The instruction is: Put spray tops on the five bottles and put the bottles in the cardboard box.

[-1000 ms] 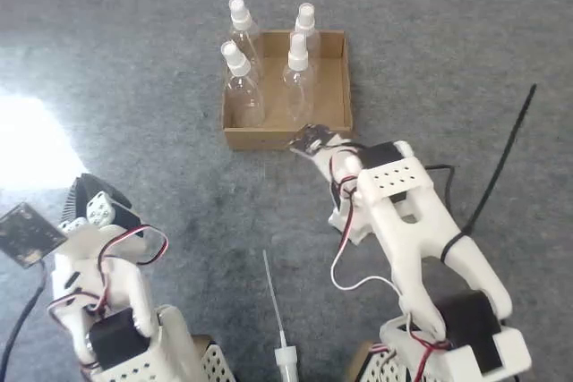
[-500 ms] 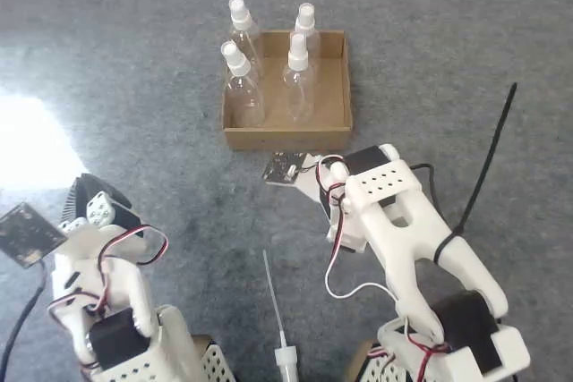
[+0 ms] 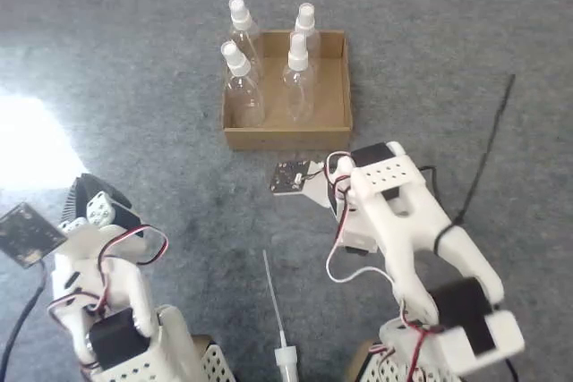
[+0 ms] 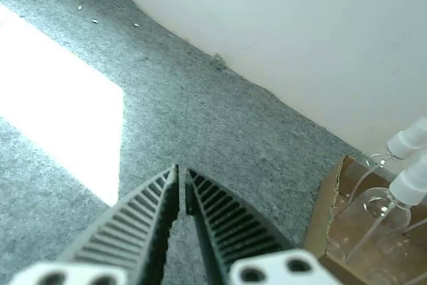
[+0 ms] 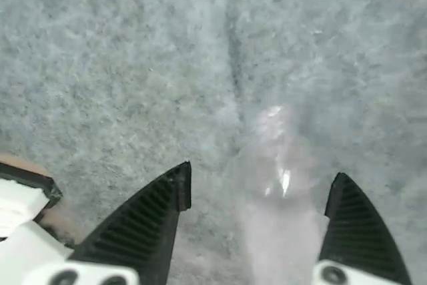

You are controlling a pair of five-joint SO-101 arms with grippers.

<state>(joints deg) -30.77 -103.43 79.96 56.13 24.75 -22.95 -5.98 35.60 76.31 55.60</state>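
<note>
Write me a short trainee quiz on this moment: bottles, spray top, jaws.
1. How many bottles stand in the box?
2. True or false: the left jaws are wide open.
3. Where is the loose spray top? A) in the box; B) on the table between the arm bases; C) in the right jaws.
Key: 1. four; 2. false, they are shut; 3. B.
</note>
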